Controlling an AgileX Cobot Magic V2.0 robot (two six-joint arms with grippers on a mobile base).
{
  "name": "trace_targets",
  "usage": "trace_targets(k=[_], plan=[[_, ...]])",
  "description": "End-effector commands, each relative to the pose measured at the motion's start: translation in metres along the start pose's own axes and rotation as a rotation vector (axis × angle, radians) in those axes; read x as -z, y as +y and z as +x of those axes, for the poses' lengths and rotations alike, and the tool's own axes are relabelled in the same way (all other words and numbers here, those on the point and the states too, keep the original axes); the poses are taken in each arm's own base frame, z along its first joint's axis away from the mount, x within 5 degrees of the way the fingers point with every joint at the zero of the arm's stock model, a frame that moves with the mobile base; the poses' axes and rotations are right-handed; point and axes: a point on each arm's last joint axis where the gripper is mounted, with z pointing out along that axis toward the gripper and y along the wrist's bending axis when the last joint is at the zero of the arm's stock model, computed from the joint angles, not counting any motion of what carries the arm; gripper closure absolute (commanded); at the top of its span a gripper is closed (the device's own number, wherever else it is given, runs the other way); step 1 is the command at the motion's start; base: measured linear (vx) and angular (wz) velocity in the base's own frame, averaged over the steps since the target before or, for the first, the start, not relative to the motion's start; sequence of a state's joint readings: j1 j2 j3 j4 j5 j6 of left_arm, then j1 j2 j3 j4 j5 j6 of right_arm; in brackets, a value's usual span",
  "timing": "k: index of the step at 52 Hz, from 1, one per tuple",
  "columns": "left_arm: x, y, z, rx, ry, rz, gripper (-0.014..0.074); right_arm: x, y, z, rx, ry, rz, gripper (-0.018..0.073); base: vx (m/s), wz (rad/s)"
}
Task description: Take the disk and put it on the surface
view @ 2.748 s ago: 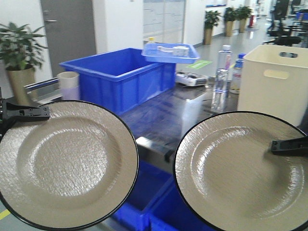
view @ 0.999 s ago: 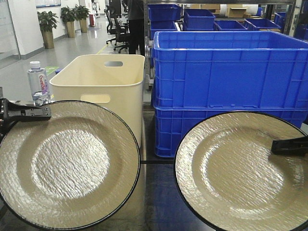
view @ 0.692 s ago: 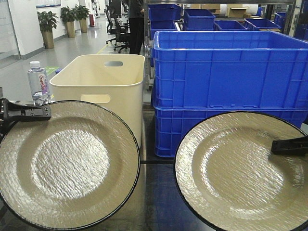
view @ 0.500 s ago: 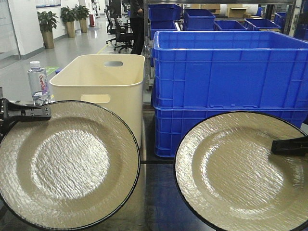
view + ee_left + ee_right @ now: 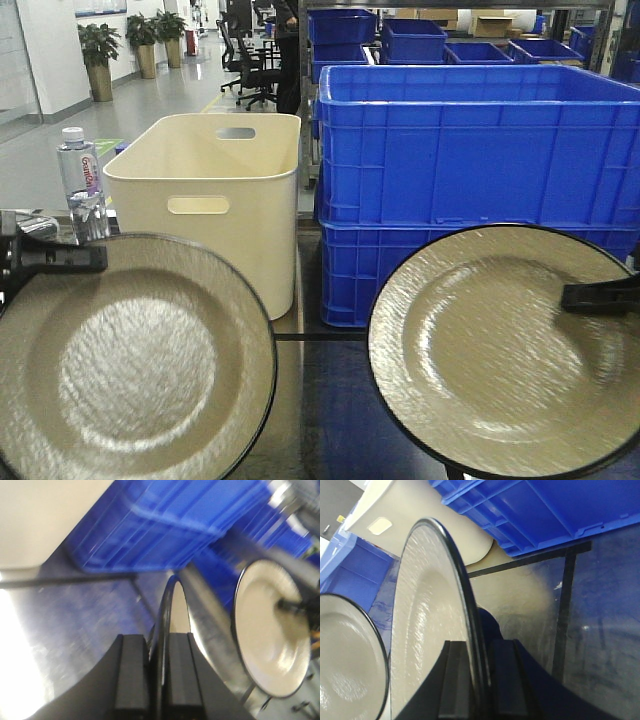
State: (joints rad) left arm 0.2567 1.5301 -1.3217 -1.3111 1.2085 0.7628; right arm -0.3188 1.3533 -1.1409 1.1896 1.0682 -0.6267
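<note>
Both arms are held out in front, one to each side. The left claw (image 5: 156, 680) has its two black fingers closed tight on the rim of the left plate (image 5: 130, 360), which stands on edge between them. The right claw (image 5: 475, 680) is pinched the same way on the rim of the right plate (image 5: 490, 350). Each plate hangs inward from its claw with its pale, textured face and thin black border turned back toward the robot, so the two sit side by side with a gap between them. The left plate rides a little lower than the right. Under both claws lies the dark, shiny desk (image 5: 600, 630), crossed by thin black lines; whether either plate's bottom edge touches it I cannot tell. Beyond the left claw stand a cream bin (image 5: 215, 180) and a water bottle (image 5: 78, 180). Stacked blue crates (image 5: 470, 150) stand beyond the right one.
</note>
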Motion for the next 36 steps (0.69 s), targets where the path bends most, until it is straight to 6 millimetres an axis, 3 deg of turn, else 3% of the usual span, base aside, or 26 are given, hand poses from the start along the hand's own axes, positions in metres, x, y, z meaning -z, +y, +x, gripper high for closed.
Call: trace_targets(k=[1, 7, 18, 36], plan=[[-0.003, -0.025, -0.010, 0.005, -0.065, 0.119, 0.0604, -0.012, 0.025, -0.007, -0.001, -0.043, -0.129, 0.0568, 0.00, 0.00], [-0.023, -0.011, -0.005, 0.031, -0.008, 0.108, 0.0602, -0.031, 0.024, -0.007, -0.028, -0.037, -0.151, 0.0568, 0.00, 0.00], [-0.054, 0.008, 0.002, 0.071, 0.048, 0.079, 0.0598, -0.028, 0.034, -0.015, -0.083, -0.119, -0.263, 0.0568, 0.00, 0.00], [-0.128, 0.035, 0.024, 0.201, 0.079, 0.115, 0.0597, -0.027, 0.037, -0.017, -0.077, -0.145, -0.302, 0.0568, 0.00, 0.00]])
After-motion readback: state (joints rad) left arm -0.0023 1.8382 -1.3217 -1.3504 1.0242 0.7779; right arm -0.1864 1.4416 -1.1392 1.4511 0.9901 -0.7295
